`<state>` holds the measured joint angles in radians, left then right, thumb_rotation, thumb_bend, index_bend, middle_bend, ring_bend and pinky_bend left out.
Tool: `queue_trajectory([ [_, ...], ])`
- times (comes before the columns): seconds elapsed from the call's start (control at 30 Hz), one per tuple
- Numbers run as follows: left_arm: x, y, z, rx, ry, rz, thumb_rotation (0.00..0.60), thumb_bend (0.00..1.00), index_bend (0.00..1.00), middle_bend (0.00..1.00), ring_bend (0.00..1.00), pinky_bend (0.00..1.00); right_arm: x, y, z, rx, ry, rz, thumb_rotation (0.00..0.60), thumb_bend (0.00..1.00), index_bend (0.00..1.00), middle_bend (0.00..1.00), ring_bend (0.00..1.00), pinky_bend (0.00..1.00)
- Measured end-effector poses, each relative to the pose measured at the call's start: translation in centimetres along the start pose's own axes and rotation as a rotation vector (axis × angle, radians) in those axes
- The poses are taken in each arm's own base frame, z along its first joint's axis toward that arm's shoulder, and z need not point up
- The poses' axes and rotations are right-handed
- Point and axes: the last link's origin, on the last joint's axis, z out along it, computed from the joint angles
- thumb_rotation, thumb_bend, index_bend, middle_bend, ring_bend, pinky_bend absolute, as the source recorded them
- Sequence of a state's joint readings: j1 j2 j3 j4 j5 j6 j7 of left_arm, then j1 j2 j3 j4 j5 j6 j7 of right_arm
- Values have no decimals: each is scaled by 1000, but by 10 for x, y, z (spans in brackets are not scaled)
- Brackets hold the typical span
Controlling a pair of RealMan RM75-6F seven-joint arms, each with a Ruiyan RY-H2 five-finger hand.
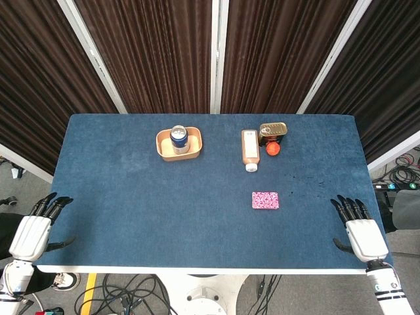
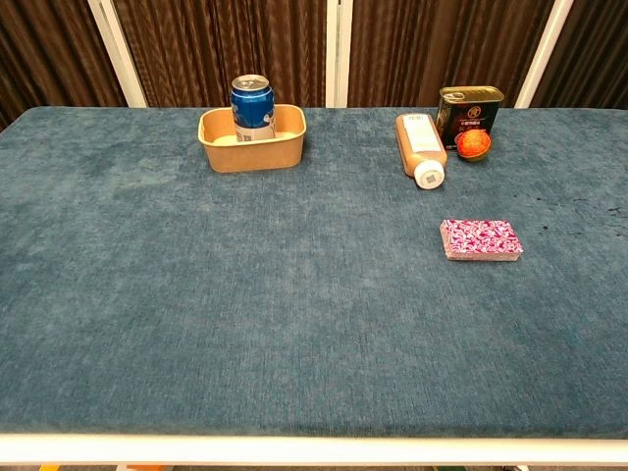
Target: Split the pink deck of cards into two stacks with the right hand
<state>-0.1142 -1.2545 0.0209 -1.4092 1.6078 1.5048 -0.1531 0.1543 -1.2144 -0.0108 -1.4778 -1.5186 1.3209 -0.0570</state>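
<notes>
Pink deck of cards (image 1: 265,200) lies flat as one stack, right of centre on the blue table (image 1: 131,197), below the bottle (image 1: 249,149) on its side. Right hand (image 1: 359,231) at lower right edge, fingers spread, holding nothing, well apart from the deck. Left hand (image 1: 34,230) at lower left, likewise spread and empty. Chest view shows the deck's edge thickness but neither hand.

1 pink deck (image 2: 481,239), 1 can (image 2: 252,106), 1 bowl (image 2: 252,147), 1 bottle (image 2: 420,143), 1 tin (image 2: 470,110), 2 hands.
</notes>
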Motion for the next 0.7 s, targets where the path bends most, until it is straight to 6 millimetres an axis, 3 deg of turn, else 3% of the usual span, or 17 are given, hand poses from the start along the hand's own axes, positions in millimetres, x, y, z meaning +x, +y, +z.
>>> queue_trajectory([
  [0.7, 3, 1, 1, -5, 10, -3, 600, 0, 170, 160, 67, 154, 1, -2, 0, 4, 5, 4, 600, 104, 0, 0, 0, 0],
])
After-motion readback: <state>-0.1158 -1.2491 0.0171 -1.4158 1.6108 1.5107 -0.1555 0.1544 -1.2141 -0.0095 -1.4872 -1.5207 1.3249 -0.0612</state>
